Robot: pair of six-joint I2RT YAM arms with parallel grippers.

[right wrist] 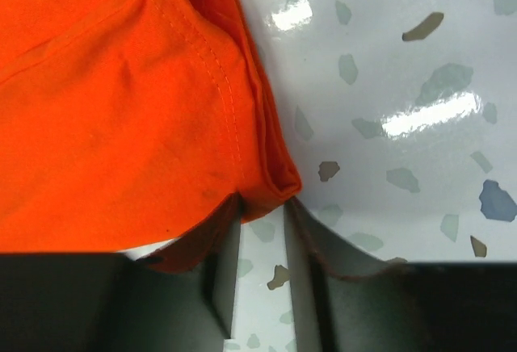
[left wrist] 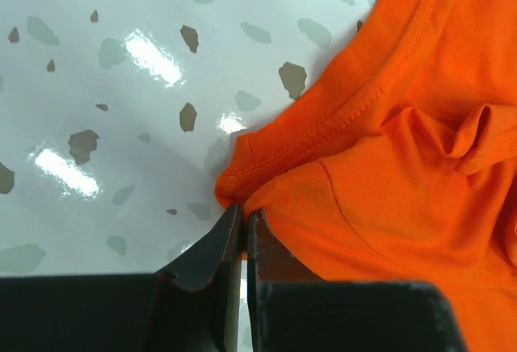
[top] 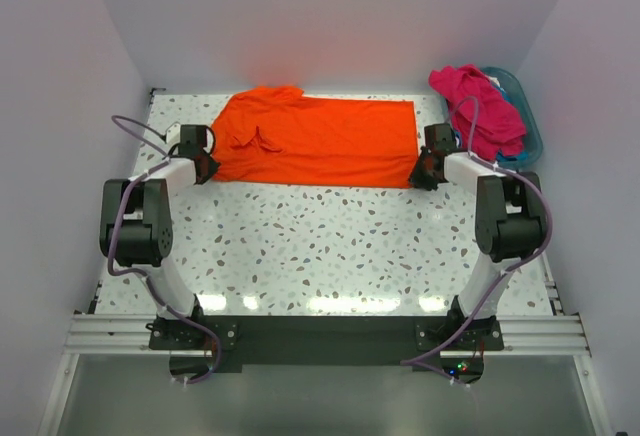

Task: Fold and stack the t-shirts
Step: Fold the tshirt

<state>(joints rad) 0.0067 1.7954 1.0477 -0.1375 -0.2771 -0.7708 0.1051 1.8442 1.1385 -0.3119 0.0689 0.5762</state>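
An orange t-shirt (top: 320, 141) lies spread flat at the far middle of the table, its collar end to the left. My left gripper (top: 207, 166) is at the shirt's near left corner. In the left wrist view its jaws (left wrist: 244, 208) are pressed together on a pinch of the orange hem (left wrist: 266, 170). My right gripper (top: 424, 171) is at the near right corner. Its fingers (right wrist: 265, 200) stand apart, with the folded orange corner (right wrist: 271, 178) between their tips. A magenta t-shirt (top: 480, 106) is heaped in the basket.
The teal basket (top: 527, 121) stands at the far right corner, close behind my right arm. The speckled white table (top: 330, 236) stretches from the shirt to the arm bases. Pale walls close in the left, right and back.
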